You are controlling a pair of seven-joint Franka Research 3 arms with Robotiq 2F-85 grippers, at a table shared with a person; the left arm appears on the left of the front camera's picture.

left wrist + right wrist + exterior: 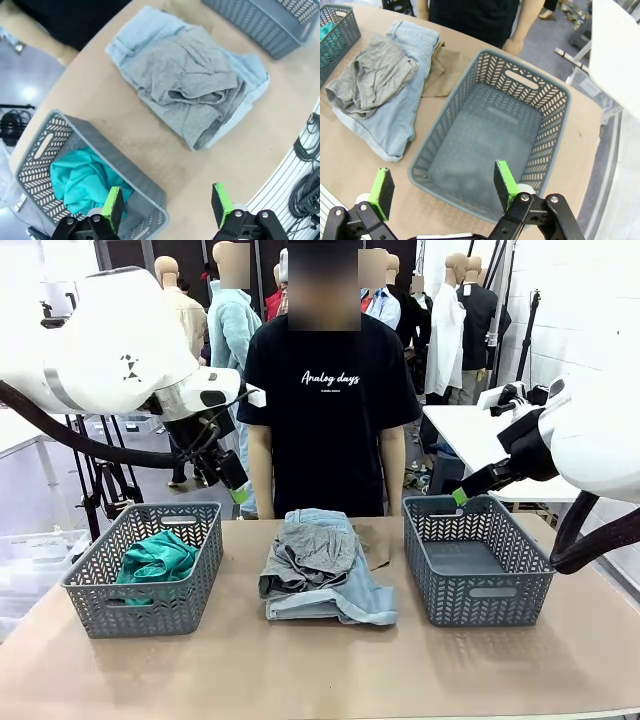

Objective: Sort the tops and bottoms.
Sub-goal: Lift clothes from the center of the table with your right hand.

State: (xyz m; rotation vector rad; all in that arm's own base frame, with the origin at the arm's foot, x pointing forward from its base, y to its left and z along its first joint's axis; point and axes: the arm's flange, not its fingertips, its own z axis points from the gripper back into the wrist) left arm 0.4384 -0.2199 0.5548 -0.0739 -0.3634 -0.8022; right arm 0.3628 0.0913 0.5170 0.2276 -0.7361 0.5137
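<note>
The teal top (155,560) lies bunched in the left basket (140,612), which sits near the left edge of the bench (300,672). The other clothes are stacked at the middle of the bench, toward its far edge. The grey top (312,548) is crumpled on top of the denim shorts (352,598). The tan garment (442,75) is under the shorts, with a flap poking out on the side facing the right basket (480,608). That basket stands near the right edge with nothing in it.

My left end effector (167,201) hangs above the left basket's rim, its jaws spread wide and gripping nothing. My right end effector (440,186) hovers over the right basket, fully open and empty too. A person stands at the far edge, behind the stack.

I judge that one top is sorted and three garments remain. The grey top is uppermost, so it is the natural next pick, and it belongs with the teal one.

That calls for carrying my left end effector across to the middle of the bench. I should come down on a raised fold of the grey cloth and close on that layer alone. The denim lies directly beneath, so too deep a bite could drag the shorts along. Once the grey top is out of the way, the shorts are bare for my right end effector to take to the right basket.
</note>
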